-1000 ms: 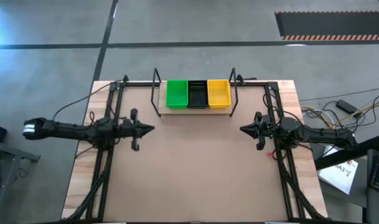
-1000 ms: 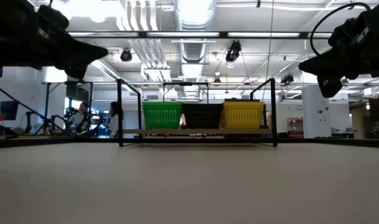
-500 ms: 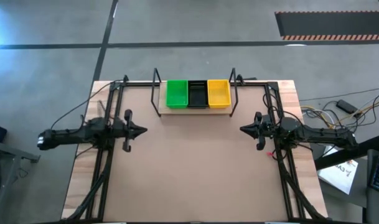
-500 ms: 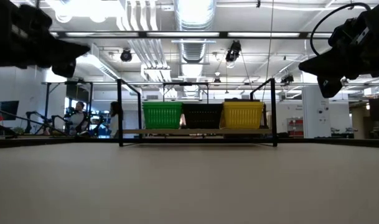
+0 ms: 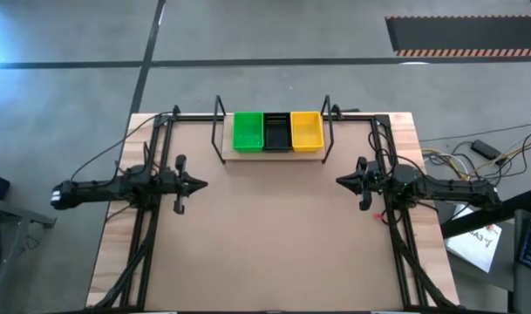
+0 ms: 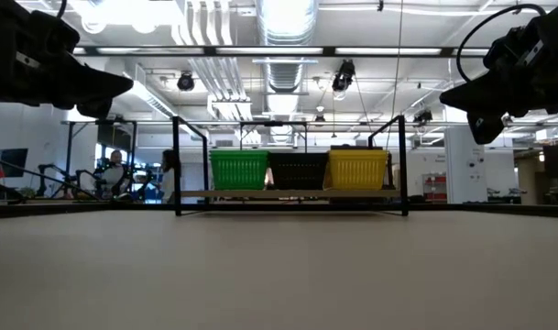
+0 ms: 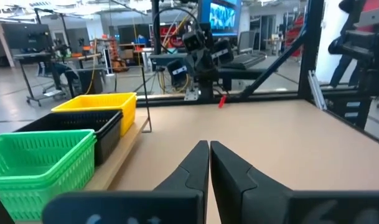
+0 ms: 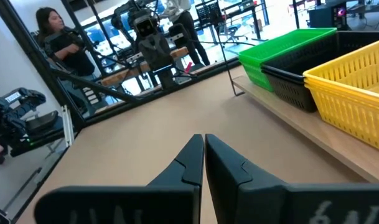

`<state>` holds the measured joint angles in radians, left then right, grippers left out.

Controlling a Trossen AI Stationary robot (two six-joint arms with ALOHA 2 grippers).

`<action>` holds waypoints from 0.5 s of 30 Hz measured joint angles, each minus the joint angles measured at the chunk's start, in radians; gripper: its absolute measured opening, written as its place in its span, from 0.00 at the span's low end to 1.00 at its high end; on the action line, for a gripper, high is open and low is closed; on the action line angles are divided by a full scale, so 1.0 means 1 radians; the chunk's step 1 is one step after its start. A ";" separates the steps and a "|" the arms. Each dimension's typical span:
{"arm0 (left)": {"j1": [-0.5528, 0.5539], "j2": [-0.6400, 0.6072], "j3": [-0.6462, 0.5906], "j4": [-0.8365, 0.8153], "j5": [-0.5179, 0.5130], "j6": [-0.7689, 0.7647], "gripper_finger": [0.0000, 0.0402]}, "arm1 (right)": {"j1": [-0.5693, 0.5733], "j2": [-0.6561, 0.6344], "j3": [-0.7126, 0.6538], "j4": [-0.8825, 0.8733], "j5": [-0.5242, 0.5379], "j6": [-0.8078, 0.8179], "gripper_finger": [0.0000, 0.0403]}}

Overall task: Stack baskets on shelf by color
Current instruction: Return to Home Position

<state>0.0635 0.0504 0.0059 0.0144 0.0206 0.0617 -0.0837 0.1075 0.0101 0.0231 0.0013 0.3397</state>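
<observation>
Moved: left arm has drawn back toward its own side of the table since a second ago, and has barely shifted in the last half second. The right arm, the shelf and the baskets lie as they did.
Left gripper (image 5: pixel 201 183): hovers over the left part of the table (image 5: pixel 274 244), pointing toward the middle, well apart from the shelf. Its fingers are pressed together with nothing between them.
Right gripper (image 5: pixel 340 181): hovers over the right part of the table, facing the left one, also well apart from the shelf. Its fingers are pressed together and hold nothing.
Shelf (image 5: pixel 274 154): one light wooden board at the middle of the table's far edge, with one black wire frame (image 5: pixel 220 122) at each end, two frames in all.
Baskets: three colour groups side by side on the shelf. The green baskets (image 5: pixel 248 131) are on the left, the black baskets (image 5: pixel 277 131) in the middle and the yellow baskets (image 5: pixel 306 130) on the right, each touching its neighbour.
Count: three stacks, one per colour. How many baskets are nested in each stack cannot be told.
Room: at least two people show beyond the table in the right wrist view.
</observation>
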 joint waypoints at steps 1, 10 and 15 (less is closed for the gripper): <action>0.000 0.002 0.000 -0.001 0.000 0.001 0.00 | 0.000 0.000 0.000 0.000 0.000 0.000 0.02; 0.000 0.058 -0.001 0.013 -0.001 0.000 0.00 | 0.000 0.000 0.000 0.000 0.000 0.000 0.02; 0.000 0.081 -0.001 0.022 -0.002 -0.001 0.00 | 0.000 0.000 0.000 0.000 0.000 0.000 0.02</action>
<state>0.0635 0.1315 0.0048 0.0365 0.0185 0.0608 -0.0837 0.1078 0.0101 0.0227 0.0013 0.3397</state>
